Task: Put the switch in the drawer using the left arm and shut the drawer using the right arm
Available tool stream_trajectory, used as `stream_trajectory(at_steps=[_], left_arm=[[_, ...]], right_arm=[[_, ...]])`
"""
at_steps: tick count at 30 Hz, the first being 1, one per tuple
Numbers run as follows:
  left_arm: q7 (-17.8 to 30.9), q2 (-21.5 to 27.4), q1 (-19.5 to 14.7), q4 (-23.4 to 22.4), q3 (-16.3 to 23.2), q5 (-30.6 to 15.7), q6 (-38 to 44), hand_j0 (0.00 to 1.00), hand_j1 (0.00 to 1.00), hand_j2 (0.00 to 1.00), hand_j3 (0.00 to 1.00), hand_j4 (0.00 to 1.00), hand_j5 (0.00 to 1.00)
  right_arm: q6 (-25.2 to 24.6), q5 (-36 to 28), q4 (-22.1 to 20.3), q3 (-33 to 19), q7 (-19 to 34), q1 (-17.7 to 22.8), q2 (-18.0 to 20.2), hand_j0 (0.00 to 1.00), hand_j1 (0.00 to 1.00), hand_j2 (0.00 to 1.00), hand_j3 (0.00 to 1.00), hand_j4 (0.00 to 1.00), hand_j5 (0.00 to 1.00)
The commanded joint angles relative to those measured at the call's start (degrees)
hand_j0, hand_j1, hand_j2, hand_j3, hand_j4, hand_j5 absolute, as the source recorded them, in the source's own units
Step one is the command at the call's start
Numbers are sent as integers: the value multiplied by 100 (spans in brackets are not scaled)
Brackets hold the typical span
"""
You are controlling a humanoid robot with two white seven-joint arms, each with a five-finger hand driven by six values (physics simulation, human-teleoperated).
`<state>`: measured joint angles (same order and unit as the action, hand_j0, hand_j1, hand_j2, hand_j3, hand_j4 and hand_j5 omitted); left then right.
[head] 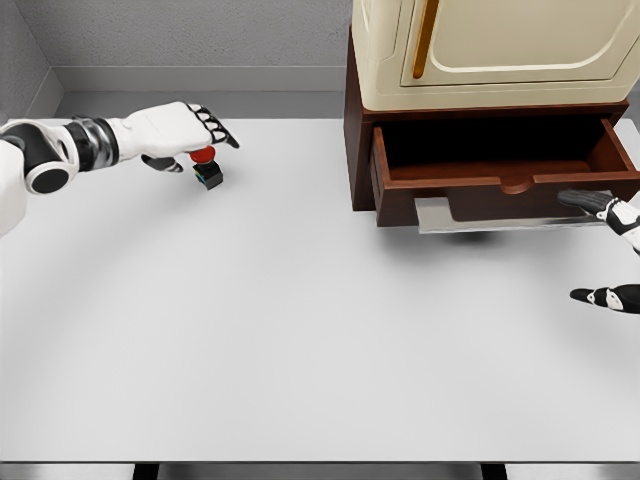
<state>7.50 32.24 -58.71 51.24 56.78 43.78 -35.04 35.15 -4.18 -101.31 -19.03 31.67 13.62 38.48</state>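
White tabletop [300, 340] fills the foreground, and toward its 10 o'clock corner sits the switch [207, 170], a small dark block with a red button on top, standing upright. Directly over it, reaching in from 9 o'clock, is the left robot hand [185, 135], fingers still open and extended by the red cap; they do not grip it yet. From the switch, the open wooden drawer [500, 185] lies well apart at 3 o'clock, pulled out beneath a cream cabinet [500, 50], so the carry looks like a long sweep rightward. Nearer that drawer, at its front right corner, the right robot hand [610, 250] waits with fingers spread, holding nothing.
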Motion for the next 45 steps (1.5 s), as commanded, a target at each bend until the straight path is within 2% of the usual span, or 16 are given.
stream_trajectory(at_steps=[1,15,18,22,29,37,41,45], left_arm=[[-3,-69,-9,-123,-9,8,4,88,88,88,88,88,88],[-3,-367,-53,-501,-1,52,4,88,88,88,88,88,88],[-3,-455,-105,-642,-9,192,4,88,88,88,88,88,88],[-3,-455,-105,-651,-9,210,4,83,83,83,83,83,83],[-3,-473,-105,-659,96,227,4,79,79,79,79,79,79],[6,-464,-105,-659,96,236,4,55,55,55,55,55,55],[6,-464,-105,-659,96,227,4,49,49,49,49,49,49],[6,-464,-141,-659,96,227,4,48,48,48,48,48,48]], right_arm=[[-15,-47,-3,-5,-3,0,10,100,100,100,100,100,100],[-15,-47,-3,-5,-3,18,10,100,100,100,100,100,100],[-15,-47,-3,-31,-3,18,19,100,100,100,100,100,100],[-15,-74,-3,-40,-3,18,10,100,100,100,100,100,100],[-15,-91,-3,-40,-3,35,10,100,100,100,100,100,100],[-15,-91,-3,-31,6,44,10,100,100,100,100,100,100],[-15,-91,-3,-31,-3,53,10,100,100,100,100,100,100],[-15,-91,-3,-40,-3,53,10,100,100,100,100,100,100]])
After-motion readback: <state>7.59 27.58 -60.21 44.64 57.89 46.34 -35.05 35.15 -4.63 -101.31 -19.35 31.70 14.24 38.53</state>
